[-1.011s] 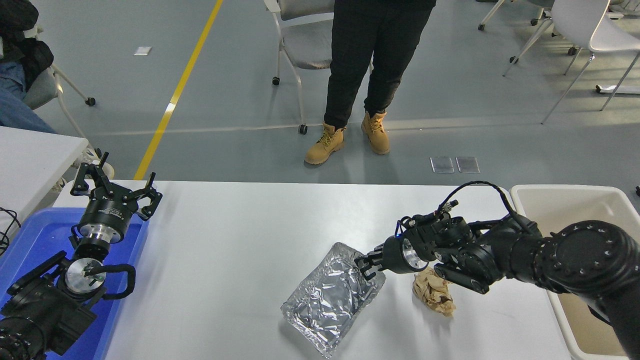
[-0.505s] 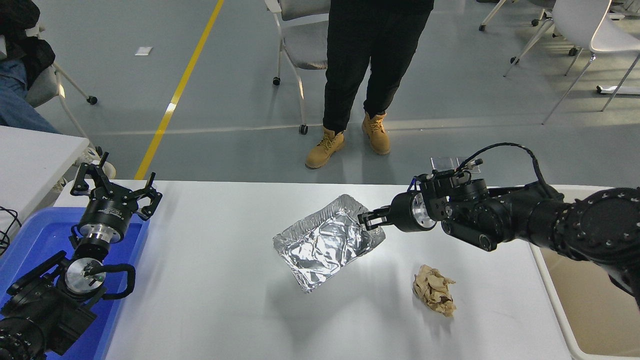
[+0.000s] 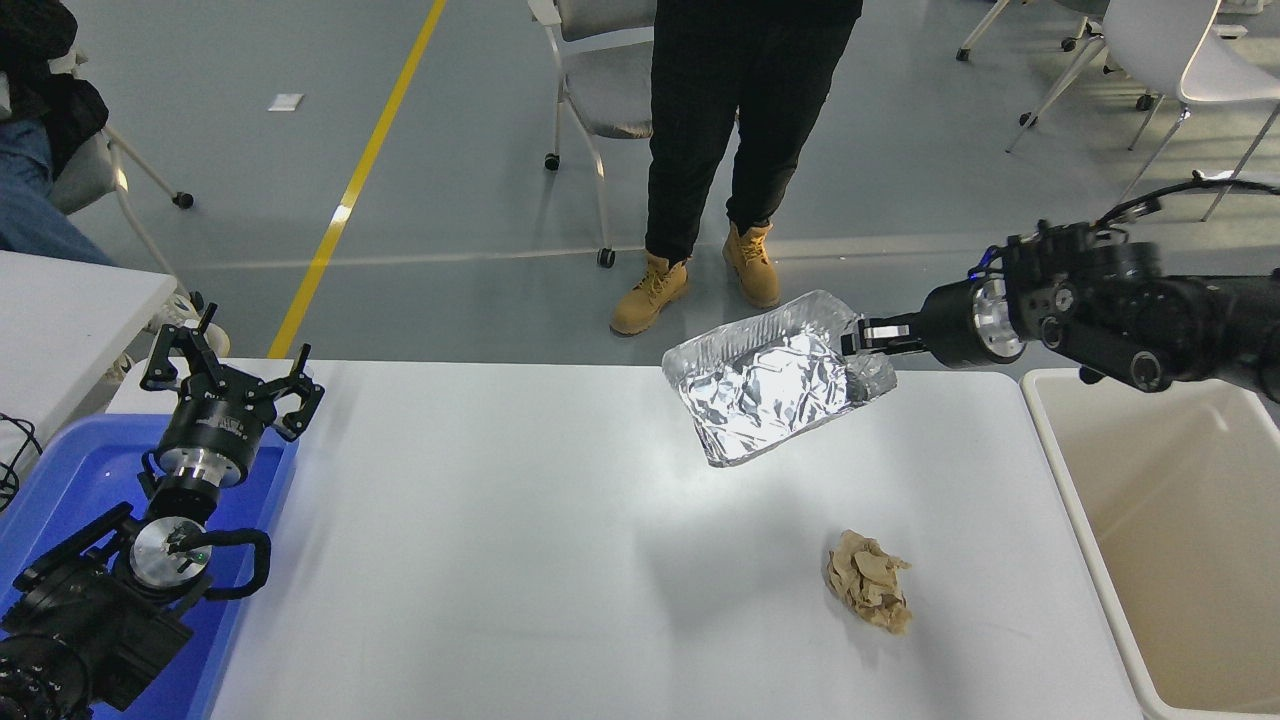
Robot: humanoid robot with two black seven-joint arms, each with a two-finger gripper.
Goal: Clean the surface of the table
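Right hand [image 3: 868, 335] pinching foil tray [image 3: 775, 380] rim, arm outstretched, tray tilted above table surface [image 3: 480, 540]

Bright even light, foil tray [image 3: 775, 385] glaring; soft shadows; sharp

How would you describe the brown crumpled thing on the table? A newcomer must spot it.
Start at the white table surface, then look toward its near right part, beside the beige bin. The crumpled brown paper wad lies there alone, flat on the table, dull and tan, unlike the shiny foil tray held aloft.
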